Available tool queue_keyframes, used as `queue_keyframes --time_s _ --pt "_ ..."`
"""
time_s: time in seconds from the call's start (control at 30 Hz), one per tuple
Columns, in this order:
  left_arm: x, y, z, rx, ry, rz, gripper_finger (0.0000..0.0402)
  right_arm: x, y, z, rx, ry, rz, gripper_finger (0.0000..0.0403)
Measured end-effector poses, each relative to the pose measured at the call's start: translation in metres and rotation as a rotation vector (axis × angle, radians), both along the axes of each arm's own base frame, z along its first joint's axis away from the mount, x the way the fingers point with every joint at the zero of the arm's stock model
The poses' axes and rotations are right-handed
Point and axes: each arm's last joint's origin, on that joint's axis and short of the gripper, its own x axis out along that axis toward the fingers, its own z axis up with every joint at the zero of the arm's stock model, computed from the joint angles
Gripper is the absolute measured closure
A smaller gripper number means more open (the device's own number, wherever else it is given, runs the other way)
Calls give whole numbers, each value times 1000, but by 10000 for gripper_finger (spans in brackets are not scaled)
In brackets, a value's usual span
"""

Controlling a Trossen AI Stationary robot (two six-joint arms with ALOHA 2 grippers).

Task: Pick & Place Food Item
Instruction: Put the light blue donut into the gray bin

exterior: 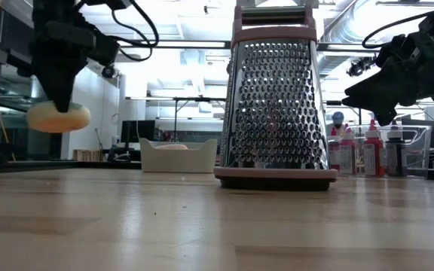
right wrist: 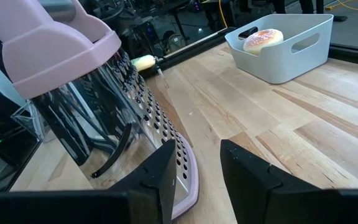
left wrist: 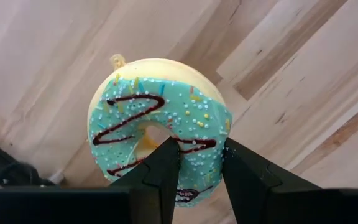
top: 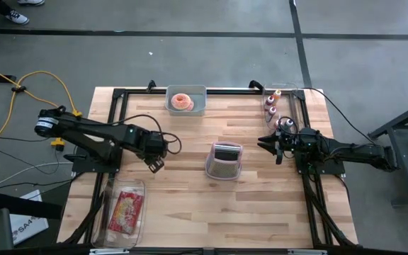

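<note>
A toy doughnut (left wrist: 160, 118) with teal icing, brown drizzle and sprinkles hangs above the wooden table (top: 190, 212) at its left side. My left gripper (left wrist: 201, 149) is shut on it. In the low view the doughnut (exterior: 57, 117) shows under the left gripper (exterior: 62, 102), well clear of the tabletop. My right gripper (top: 269, 145) waits partly open at the table's right side, level, facing a pink-handled box grater (top: 224, 161). A grey bin (top: 186, 101) at the far edge holds a pink-iced doughnut. My left gripper pinches one section of the doughnut's ring (left wrist: 197, 140) between its two fingers, one finger (left wrist: 166, 162) at the edge of the hole and the other (left wrist: 241, 168) outside the rim. The fingers come from above, pointing down. The doughnut is lifted clear, its iced face up.
The grater (exterior: 275, 105) stands upright mid-table. Several sauce bottles (top: 271, 105) in a clear box stand at the far right corner. A clear tray with a red snack packet (top: 125, 211) lies at the near left. Bare wood lies between the grater and the near edge.
</note>
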Motion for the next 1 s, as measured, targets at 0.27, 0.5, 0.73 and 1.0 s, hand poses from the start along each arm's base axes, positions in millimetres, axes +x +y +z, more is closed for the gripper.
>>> queue_keyframes --time_s 0.27,0.5,0.73,1.0 --pt "12 30 3 38 -95 -43 294 0 0 0 0 0 0 289" --pt "21 66 8 91 -216 -97 294 0 0 0 0 0 0 289" --pt "28 97 16 212 -354 -115 294 0 0 0 0 0 0 289" --pt "48 128 15 297 -425 -126 294 0 0 0 0 0 0 289"
